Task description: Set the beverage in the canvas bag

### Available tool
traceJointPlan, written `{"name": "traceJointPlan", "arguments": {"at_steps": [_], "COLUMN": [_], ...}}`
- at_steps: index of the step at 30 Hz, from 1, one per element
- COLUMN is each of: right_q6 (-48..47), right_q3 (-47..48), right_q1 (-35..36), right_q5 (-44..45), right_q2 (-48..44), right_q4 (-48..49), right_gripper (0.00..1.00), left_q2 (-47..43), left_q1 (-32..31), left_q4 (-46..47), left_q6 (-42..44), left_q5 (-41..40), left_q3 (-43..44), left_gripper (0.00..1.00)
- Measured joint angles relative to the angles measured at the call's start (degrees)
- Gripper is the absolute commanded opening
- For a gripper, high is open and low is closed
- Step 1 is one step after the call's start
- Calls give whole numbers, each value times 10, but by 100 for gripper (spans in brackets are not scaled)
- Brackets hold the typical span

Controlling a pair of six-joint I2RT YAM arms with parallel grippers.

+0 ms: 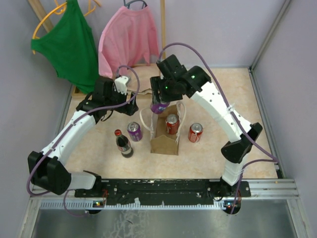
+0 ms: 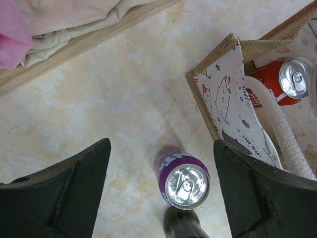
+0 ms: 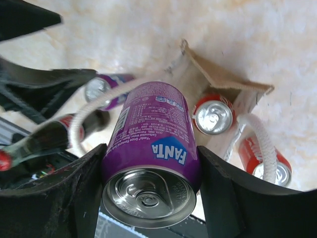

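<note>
The tan canvas bag [image 1: 166, 138] stands upright at mid-table with white rope handles; a red can [image 1: 172, 124] sits inside it. My right gripper [image 1: 159, 99] is shut on a purple Fanta can [image 1: 159, 106], held tilted just above the bag's far left rim. In the right wrist view the gripper [image 3: 151, 184] clamps the can [image 3: 151, 144] over the bag [image 3: 223, 82]. My left gripper [image 1: 130, 103] is open and empty, left of the bag. In the left wrist view the gripper [image 2: 161, 191] hangs above a second purple can [image 2: 182, 177] beside the bag [image 2: 223, 94].
A second purple can [image 1: 134, 131] and a cola bottle [image 1: 123, 144] stand left of the bag, and a red can [image 1: 195, 132] stands right of it. Green [image 1: 72, 44] and pink [image 1: 129, 42] garments hang at the back. Folded beige cloth [image 2: 64, 25] lies on a wooden base.
</note>
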Motion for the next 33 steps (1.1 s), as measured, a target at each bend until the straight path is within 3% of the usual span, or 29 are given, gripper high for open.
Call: {"name": "traceJointPlan", "arguments": {"at_steps": [15, 33], "right_q6": [10, -12], "right_q3": [-154, -179], "right_q1": [1, -16], "right_q5": [24, 16], "right_q2": [-26, 35], "right_q4": [53, 111], "right_gripper": [0, 0], "left_q2": [0, 0], "left_q1": [0, 0], "left_q4": [0, 0], "left_q6": [-2, -2], "left_q5": [6, 7], "left_q3": [-3, -3], "left_gripper": [90, 90]}}
